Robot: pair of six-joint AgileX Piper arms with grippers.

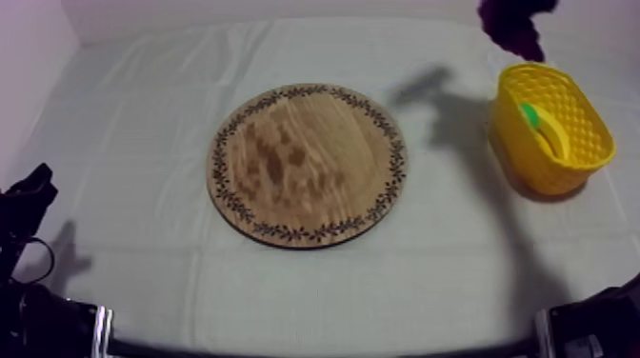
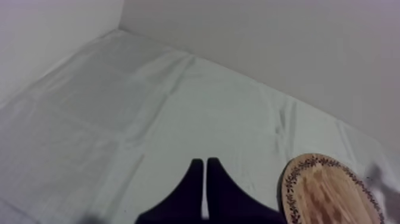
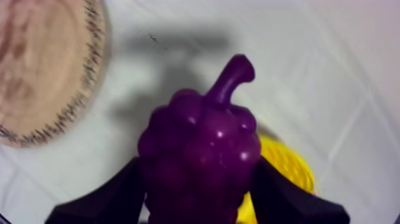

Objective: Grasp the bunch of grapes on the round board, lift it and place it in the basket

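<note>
The bunch of grapes (image 3: 199, 155) is off the table and in the air above the yellow basket (image 1: 550, 129), close over its far rim in the top view. In the right wrist view the basket's yellow weave shows directly beneath the fruit. The right gripper (image 3: 199, 199) has its two black fingers (image 3: 113, 196) clamped on the bunch, one at each flank, with the purple stem pointing away from them. Inside the basket lie a banana (image 1: 554, 135) and a small green piece (image 1: 529, 115) whose kind I cannot tell. The round wooden board (image 1: 307, 164) lies flat on the cloth (image 1: 143, 114) to the basket's left, apart from it, with nothing on it. A dark shadow (image 1: 448, 109) falls on the cloth just left of the basket. The left gripper (image 2: 205, 164) sits low, far to the basket's left and well apart from it; its fingers lie together as a narrow wedge, gripping nothing.
</note>
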